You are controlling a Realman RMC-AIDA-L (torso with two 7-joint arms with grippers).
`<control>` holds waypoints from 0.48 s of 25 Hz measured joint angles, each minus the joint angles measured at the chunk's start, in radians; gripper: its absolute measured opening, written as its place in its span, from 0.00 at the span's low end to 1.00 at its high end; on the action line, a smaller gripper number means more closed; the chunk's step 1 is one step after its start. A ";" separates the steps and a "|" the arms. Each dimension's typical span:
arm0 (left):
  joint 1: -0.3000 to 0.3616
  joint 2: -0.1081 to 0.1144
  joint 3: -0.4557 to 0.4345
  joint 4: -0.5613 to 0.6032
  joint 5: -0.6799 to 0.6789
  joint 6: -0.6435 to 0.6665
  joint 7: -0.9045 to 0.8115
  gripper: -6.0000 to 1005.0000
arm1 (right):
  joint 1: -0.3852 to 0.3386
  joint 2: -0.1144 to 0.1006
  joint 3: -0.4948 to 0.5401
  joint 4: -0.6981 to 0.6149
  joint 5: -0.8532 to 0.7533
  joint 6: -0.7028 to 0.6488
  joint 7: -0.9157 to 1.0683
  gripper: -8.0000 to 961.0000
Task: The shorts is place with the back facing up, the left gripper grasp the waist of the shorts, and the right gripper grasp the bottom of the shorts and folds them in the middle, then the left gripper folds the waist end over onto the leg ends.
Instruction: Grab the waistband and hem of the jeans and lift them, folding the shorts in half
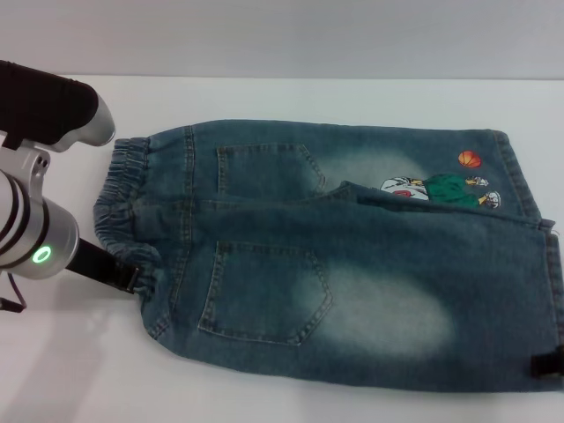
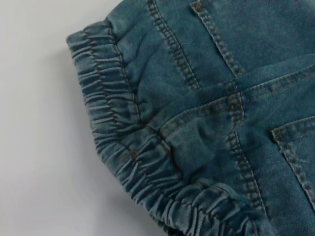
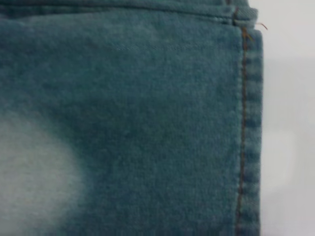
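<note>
The blue denim shorts (image 1: 335,264) lie flat on the white table (image 1: 291,101), back pockets up. The gathered waist (image 1: 123,203) points to my left and the straight leg hems (image 1: 551,291) to my right. My left gripper (image 1: 132,278) touches the near corner of the waist, and the left wrist view looks closely at the elastic band (image 2: 113,128). My right gripper (image 1: 548,363) shows only as a black tip at the near hem corner. In the right wrist view the stitched hem (image 3: 248,123) runs down the right side of the picture. The near leg overlaps the far leg, which bears the cartoon print (image 1: 441,189).
The white tabletop (image 1: 79,370) surrounds the garment, with bare surface to the left of the waist and along the near side. My left arm (image 1: 35,238), with its green dot, hangs over the table's left part.
</note>
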 joint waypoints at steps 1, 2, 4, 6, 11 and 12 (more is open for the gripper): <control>0.000 0.000 0.000 0.000 0.000 0.000 0.000 0.06 | 0.002 0.000 0.001 -0.010 -0.001 0.000 0.000 0.72; 0.000 0.000 0.000 0.000 0.000 0.000 0.000 0.06 | 0.007 0.000 0.001 -0.027 -0.003 -0.001 0.000 0.72; -0.001 0.000 0.000 0.000 0.000 0.000 0.000 0.06 | 0.009 0.000 0.001 -0.033 -0.005 -0.002 0.000 0.72; -0.001 0.000 0.000 0.000 0.000 0.001 -0.001 0.06 | 0.012 0.000 -0.001 -0.038 -0.009 0.000 0.000 0.72; -0.005 0.000 0.001 0.000 0.000 0.000 -0.006 0.06 | 0.021 0.000 -0.007 -0.039 -0.010 0.003 0.000 0.72; -0.005 0.000 0.001 0.000 0.000 0.000 -0.006 0.06 | 0.025 0.000 -0.007 -0.041 -0.008 0.005 0.000 0.72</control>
